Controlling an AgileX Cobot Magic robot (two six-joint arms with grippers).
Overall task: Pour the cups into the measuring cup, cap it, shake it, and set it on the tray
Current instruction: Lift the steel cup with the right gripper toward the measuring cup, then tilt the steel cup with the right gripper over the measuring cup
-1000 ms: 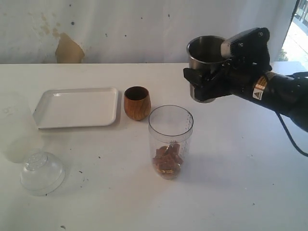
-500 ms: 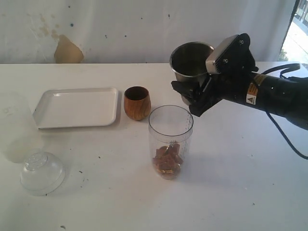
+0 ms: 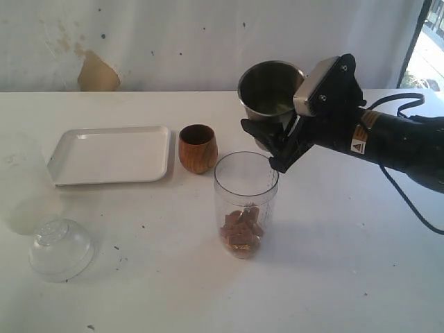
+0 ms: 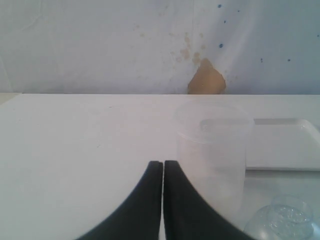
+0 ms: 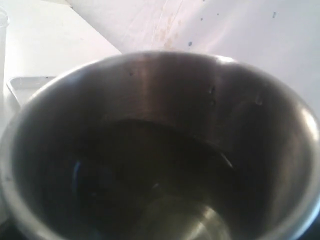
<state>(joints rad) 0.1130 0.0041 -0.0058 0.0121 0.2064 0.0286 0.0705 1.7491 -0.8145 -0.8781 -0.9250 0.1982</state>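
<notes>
Measuring cup [image 3: 246,201]: clear, tallest vessel, upright on the white table [image 3: 347,263] near its middle, just right of the wooden cup; uncapped.
Writing: graduation marks run down the measuring cup's far side, too faint to read; a yellow warning sticker [image 3: 359,146] sits on the right arm, its text illegible.
Frosted container [image 3: 21,184]: far left, upright, translucent; contents cannot be told.
Left gripper [image 4: 163,200]: jaws pressed together, holding nothing, high over the table, back from the frosted container.
Cap [image 3: 61,248]: clear dome, on the table in front of the frosted container.
Tray [image 3: 111,154]: white, flat, nothing on it, between the frosted container and the wooden cup.
Wooden cup [image 3: 198,149]: brown, upright, inside dark; contents cannot be told.
Brown pieces [image 3: 241,229]: heaped in the measuring cup's bottom.
Steel tumbler [image 3: 270,90]: in the air, above and behind the measuring cup's rim, mouth tipped a little toward the camera; inside dark and shiny.
Right gripper [image 3: 272,144]: jaws wide, clamped on the steel tumbler's lower body.
Change: one second earlier the steel tumbler hung farther right; everything else is unmoved.
</notes>
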